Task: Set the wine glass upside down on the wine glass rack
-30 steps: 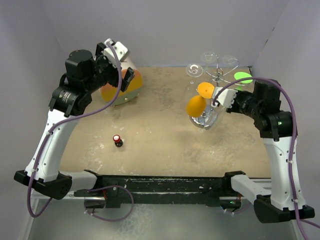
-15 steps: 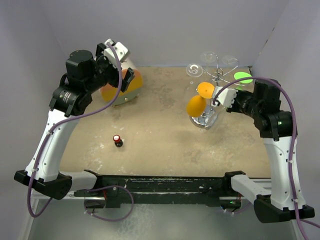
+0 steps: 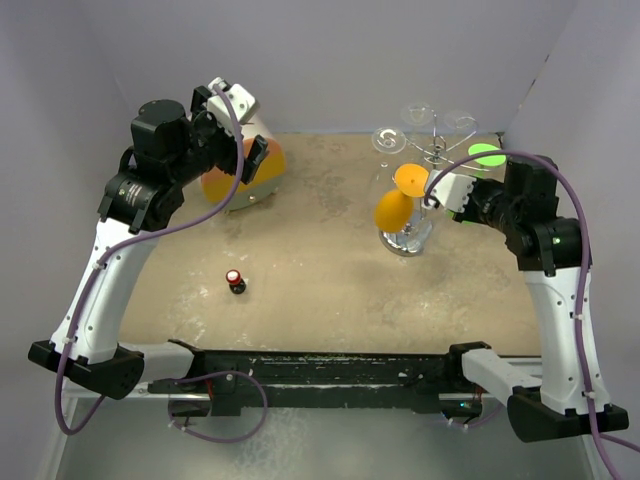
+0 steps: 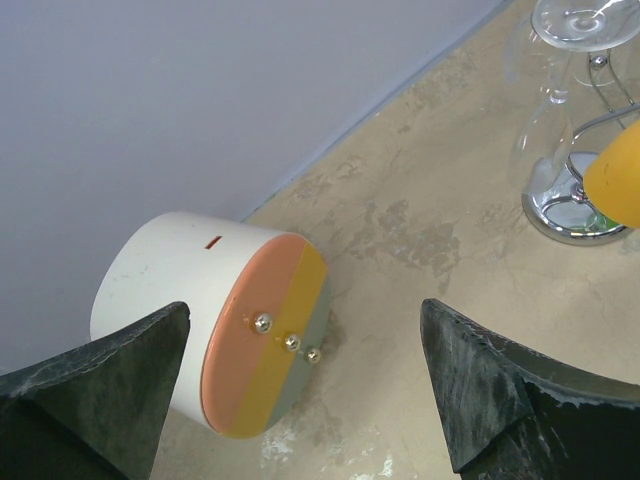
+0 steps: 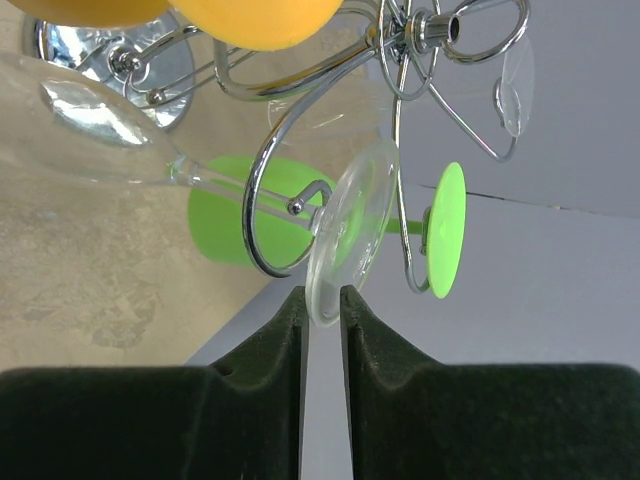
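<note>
Right end effector [image 5: 323, 298] is seen from its own wrist with the two dark fingers drawn almost together on the rim of the foot of the clear wine glass [image 5: 350, 230]. The rim fills the narrow gap, so a light clamp on it is judged. The stem is already threaded through a curly arm of the wine glass rack [image 5: 420, 25]. The foot lies against that loop and the bowl is turned away toward the base. The grip at the edge of the foot is probably chosen so that the stem stays free to slide into the wire slot. A green glass [image 5: 447, 232] and an orange glass [image 5: 260, 20] are hung on neighbouring arms in the same way.

From above, the right arm is seen reaching in from the side to the top of the rack, whose base [image 3: 405, 240] stands on the worktop [image 3: 320, 270]. The clear glass can hardly be made out here. The left end effector [image 3: 245, 135] is held well apart from the rack, over a white cylinder [image 3: 245, 170]; a small red-capped object [image 3: 234, 280] stands alone nearer the arms.

In the left wrist view its fingers are spread wide and nothing is held between them, evidently parked clear of the work. The cylinder's end face is striped salmon, yellow and grey with three screws. No brand, label or legible writing is found in any view.
</note>
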`<state>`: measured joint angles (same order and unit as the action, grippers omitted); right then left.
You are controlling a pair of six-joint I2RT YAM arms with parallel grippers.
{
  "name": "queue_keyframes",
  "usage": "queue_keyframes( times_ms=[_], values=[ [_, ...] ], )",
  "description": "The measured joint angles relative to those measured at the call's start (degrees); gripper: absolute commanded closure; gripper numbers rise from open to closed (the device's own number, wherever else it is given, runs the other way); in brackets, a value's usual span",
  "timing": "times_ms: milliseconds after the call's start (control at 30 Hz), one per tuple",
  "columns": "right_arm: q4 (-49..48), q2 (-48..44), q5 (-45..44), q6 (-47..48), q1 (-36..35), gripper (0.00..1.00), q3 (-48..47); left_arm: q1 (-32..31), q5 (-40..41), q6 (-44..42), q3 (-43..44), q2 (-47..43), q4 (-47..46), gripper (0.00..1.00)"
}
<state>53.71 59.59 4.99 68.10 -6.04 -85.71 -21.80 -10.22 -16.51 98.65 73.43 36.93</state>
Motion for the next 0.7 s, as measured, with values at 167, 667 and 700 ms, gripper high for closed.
queue_keyframes(
  times_ms=[167, 667, 700],
  values=[
    [-0.02, 0.00, -0.61, 0.00, -0.02, 0.76, 0.00, 0.00, 0.00, 0.00, 0.00, 0.00, 0.00, 0.01],
    [-0.09, -0.04, -2.51, -0.11, 0.00, 0.63, 0.09, 0.26, 0.00, -0.02, -0.20, -0.17, -0.02, 0.01],
    [-0.24, -0.11, -2.67, -0.13, 0.00, 0.63, 0.28, 0.31, 0.00, -0.02, -0.26, -0.26, -0.02, 0.01]
  ],
)
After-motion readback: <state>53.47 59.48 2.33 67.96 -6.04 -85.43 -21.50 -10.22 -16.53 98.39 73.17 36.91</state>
